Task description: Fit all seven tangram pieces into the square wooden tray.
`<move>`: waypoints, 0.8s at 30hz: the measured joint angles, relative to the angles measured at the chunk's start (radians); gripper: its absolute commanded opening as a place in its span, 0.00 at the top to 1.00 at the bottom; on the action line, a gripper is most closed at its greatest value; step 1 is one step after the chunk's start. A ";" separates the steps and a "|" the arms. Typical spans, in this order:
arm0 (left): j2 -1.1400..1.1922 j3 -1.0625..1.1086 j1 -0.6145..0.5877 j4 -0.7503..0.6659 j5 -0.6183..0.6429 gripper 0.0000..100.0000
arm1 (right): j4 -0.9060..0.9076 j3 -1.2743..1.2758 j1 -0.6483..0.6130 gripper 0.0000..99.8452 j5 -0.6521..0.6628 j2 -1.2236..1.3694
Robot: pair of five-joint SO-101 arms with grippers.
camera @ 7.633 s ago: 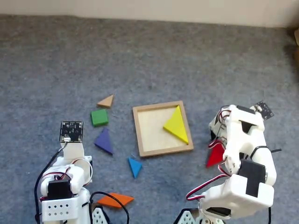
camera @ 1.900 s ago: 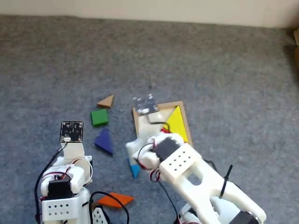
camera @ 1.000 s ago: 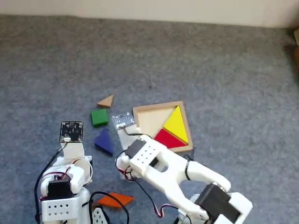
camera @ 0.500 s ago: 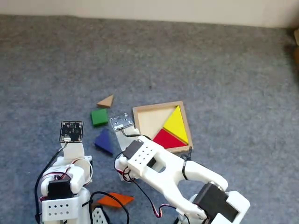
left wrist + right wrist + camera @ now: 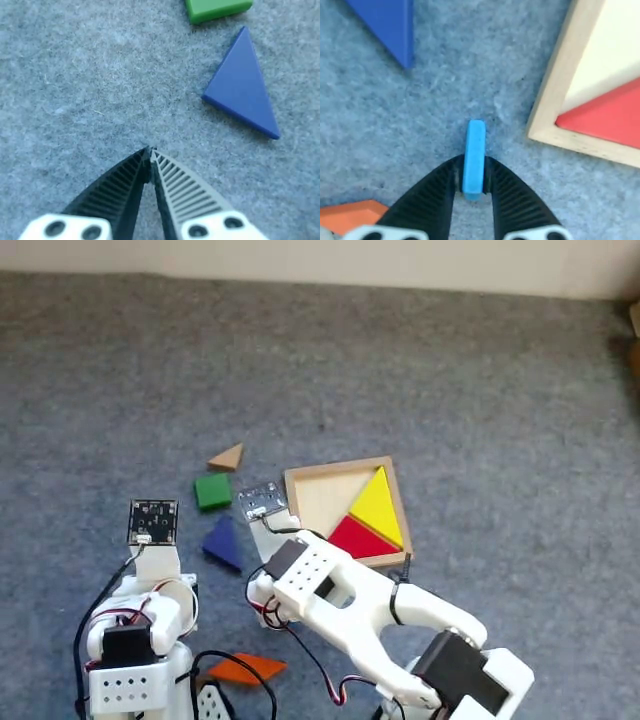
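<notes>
The grey felt tabletop [image 5: 480, 390] carries everything I'm working with. My right arm [image 5: 350, 605] lies slantwise across the near part of it, and its wrist covers the near-left corner of the square wooden tray [image 5: 340, 465], so from above I cannot see that corner. The left arm [image 5: 135, 630] sits folded at the near left, its left hand [image 5: 150, 150] pressed together with nothing in it, pointing at bare felt near the dark blue triangle [image 5: 242, 90].

In the tray, the yellow triangle [image 5: 378, 505] lies flat along the right side and the red triangle [image 5: 358, 538] along the near side, the two touching edge to edge; the remaining floor is bare wood.

Left of the tray come the dark blue triangle, the orange parallelogram [image 5: 245, 668] between the arm bases, and the green square [image 5: 213, 491].

My right hand [image 5: 473, 162] is clamped on the light blue piece [image 5: 474, 140], standing on edge just outside the tray's corner. The tan triangle [image 5: 228, 457] lies beyond the green square.
</notes>
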 measured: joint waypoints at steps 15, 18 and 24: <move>0.000 0.000 0.000 0.000 0.000 0.99 | -0.052 0.002 0.215 1.00 0.051 -0.298; 0.000 0.000 0.000 0.000 0.000 0.99 | -0.123 0.002 0.244 1.00 0.052 -0.267; 0.000 0.000 0.000 0.000 0.000 0.99 | -0.167 0.002 0.290 1.00 0.052 -0.107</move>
